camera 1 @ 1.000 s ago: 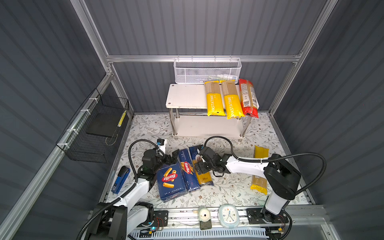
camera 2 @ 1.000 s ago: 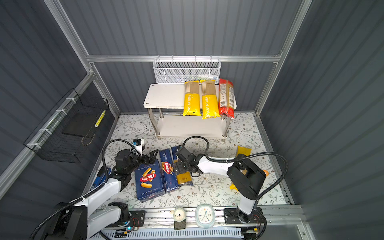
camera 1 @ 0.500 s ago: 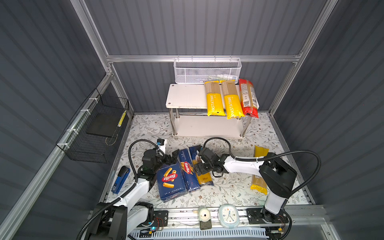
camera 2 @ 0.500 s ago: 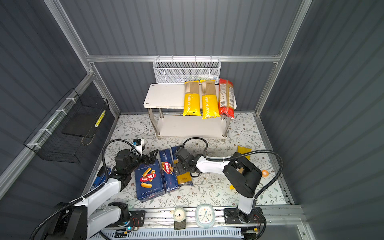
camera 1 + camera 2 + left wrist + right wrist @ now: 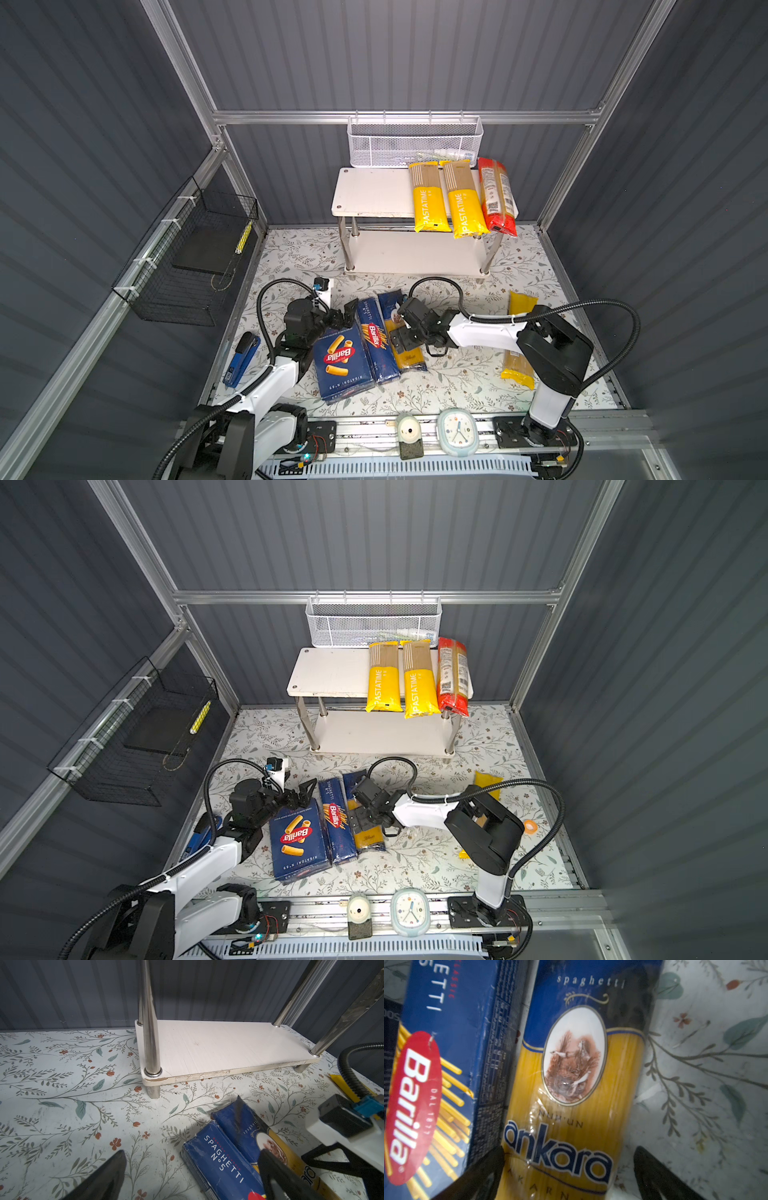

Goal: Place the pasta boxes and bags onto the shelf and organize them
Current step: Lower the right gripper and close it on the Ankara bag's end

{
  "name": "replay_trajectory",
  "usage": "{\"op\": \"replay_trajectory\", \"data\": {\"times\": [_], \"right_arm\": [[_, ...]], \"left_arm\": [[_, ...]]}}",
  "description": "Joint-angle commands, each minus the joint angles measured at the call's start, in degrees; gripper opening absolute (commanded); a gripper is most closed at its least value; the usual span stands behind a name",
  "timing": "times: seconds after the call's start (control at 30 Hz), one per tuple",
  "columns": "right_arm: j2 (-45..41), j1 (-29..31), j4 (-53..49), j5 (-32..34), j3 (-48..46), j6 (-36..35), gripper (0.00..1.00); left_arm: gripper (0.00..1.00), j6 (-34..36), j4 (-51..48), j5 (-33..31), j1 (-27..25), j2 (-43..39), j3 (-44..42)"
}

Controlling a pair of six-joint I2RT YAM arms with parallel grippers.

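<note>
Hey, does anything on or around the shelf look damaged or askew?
Yes. The shelf has a chipped, cracked front edge on its lower board, by a leg. On its top board, the three bags hang over the front edge.

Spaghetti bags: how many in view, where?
5. Two yellow bags and a red bag side by side on the shelf top; a blue and yellow bag on the table under the right gripper; a third yellow bag at the table's right, partly behind the right arm.
</note>
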Motion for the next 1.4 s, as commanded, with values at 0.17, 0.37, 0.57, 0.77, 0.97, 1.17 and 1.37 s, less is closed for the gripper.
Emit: {"op": "replay_trajectory", "data": {"times": [0.17, 0.37, 0.57, 0.77, 0.97, 1.17, 1.37], "right_arm": [[-1.5, -2.02, -0.46, 2.01, -4.14, 1.28, 0.99], [-3.97, -4.51, 0.06, 2.34, -7.8, 1.23, 0.99], [-8.65, -4.9, 3.99, -3.62, -11.07, -3.3, 0.99], [-9.43, -4.86, 5.01, -6.08, -10.48, -6.19, 0.99], [-5.99, -4.76, 2.47, -5.16, -7.05, -7.5, 0.99], [-3.85, -4.68, 0.66, -3.37, -5.07, -7.93, 0.99], [-1.94, -3.99, -0.25, -2.43, -4.63, -7.92, 0.99]], "left_arm": [[1.0, 0.71, 0.34, -0.21, 0.03, 0.32, 0.38], [0.99, 0.8, 0.22, -0.25, 0.02, 0.36, 0.4], [1.0, 0.71, 0.17, -0.28, -0.02, 0.43, 0.5], [0.99, 0.69, 0.12, -0.38, 0.05, 0.48, 0.58], [0.99, 0.64, 0.07, -0.41, -0.02, 0.38, 0.48], [1.0, 0.82, 0.04, -0.42, -0.01, 0.44, 0.59], [1.0, 0.8, -0.22, -0.65, 0.05, 0.78, 0.85]]}}
